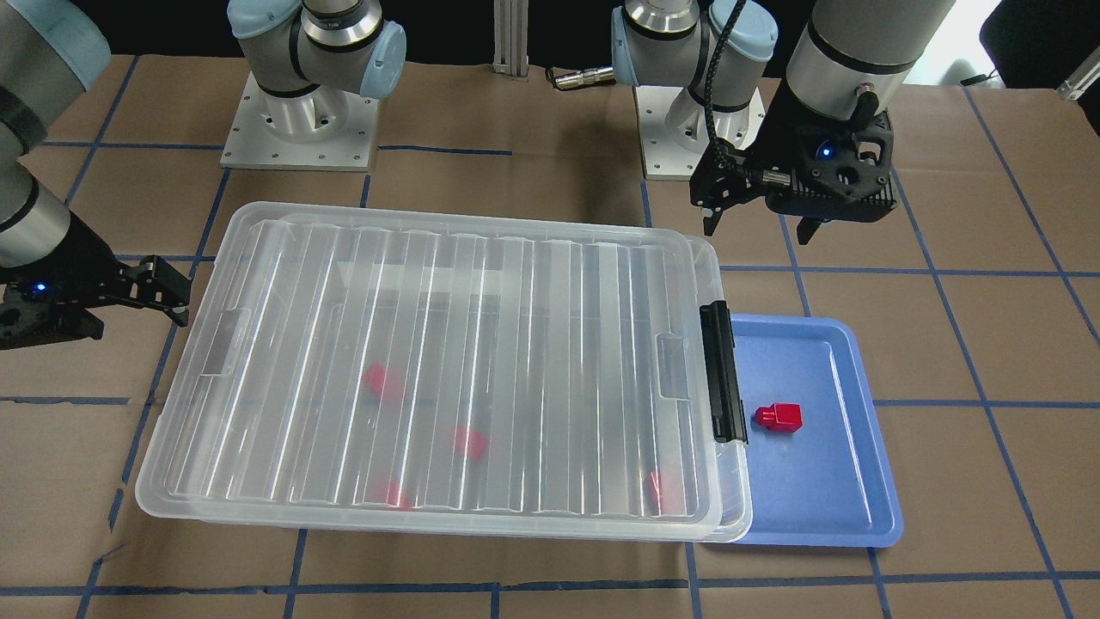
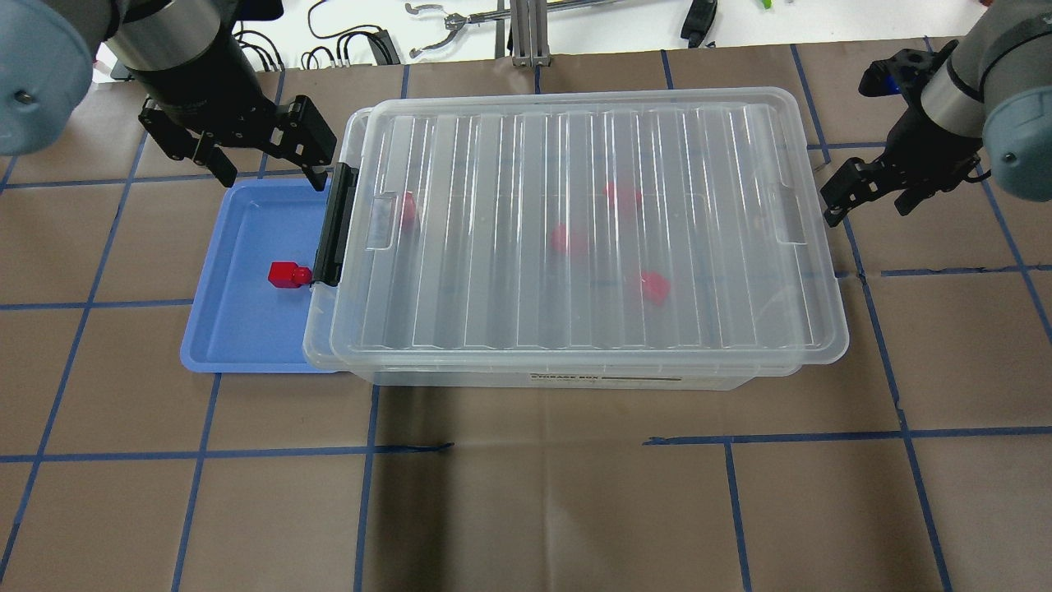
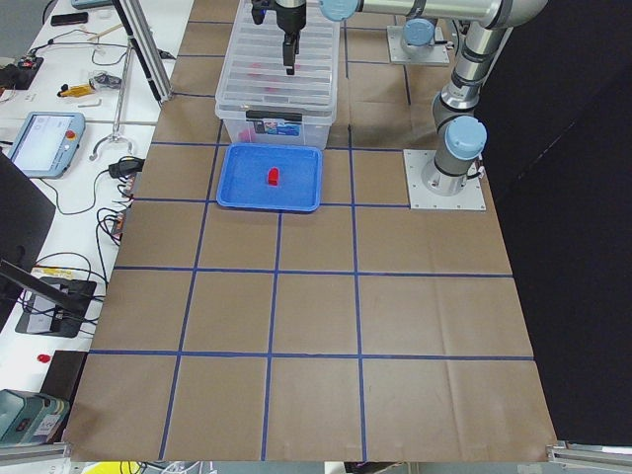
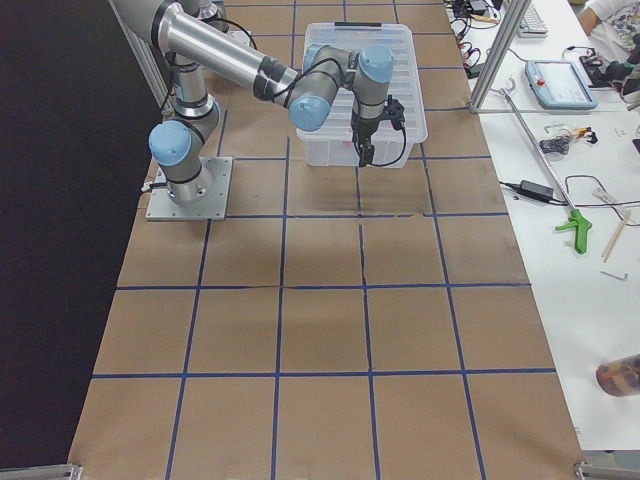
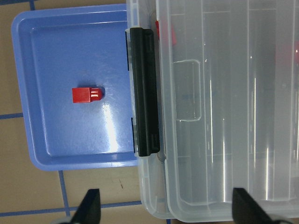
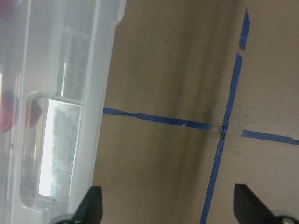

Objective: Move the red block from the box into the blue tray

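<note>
Blue-taped brown table [image 2: 542,510] (box [image 2: 575,329] atop)

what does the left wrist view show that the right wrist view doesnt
Only the left wrist view shows the blue tray, one red block lying in it, and the black latch bar on the end next to the tray. Only the right wrist view shows the other end of the clear box and the brown table beside it, crossed by blue tape lines. Both show the clear box with its ribbed lid on and blurred red blocks inside.
</note>
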`<state>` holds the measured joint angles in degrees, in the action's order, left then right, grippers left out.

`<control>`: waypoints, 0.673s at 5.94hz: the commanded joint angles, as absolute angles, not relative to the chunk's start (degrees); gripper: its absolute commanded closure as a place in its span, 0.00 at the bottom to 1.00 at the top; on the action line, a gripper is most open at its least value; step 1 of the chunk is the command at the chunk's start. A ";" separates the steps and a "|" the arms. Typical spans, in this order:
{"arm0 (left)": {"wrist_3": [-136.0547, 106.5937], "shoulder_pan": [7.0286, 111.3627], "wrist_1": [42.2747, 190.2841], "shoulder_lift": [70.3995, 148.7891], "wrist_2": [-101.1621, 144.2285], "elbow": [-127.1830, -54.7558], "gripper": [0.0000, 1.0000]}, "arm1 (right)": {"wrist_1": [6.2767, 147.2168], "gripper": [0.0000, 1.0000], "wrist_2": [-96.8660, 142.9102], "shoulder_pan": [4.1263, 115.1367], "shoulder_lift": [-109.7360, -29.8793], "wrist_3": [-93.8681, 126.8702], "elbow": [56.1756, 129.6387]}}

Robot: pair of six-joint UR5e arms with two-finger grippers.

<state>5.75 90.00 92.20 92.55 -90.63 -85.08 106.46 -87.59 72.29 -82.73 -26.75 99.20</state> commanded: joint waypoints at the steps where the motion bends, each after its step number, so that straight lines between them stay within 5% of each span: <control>1: 5.80 90.09 92.20 92.55 -90.62 -85.08 0.02 | 101.90 0.00 -87.89 75.47 -84.37 -24.19 93.29; 4: 5.89 90.09 92.20 92.72 -91.05 -84.81 0.02 | 86.27 0.00 -88.24 86.36 -83.50 -4.03 80.80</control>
<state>5.87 90.03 92.20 92.69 -90.88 -84.88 91.60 -88.18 82.57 -83.78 -11.25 84.69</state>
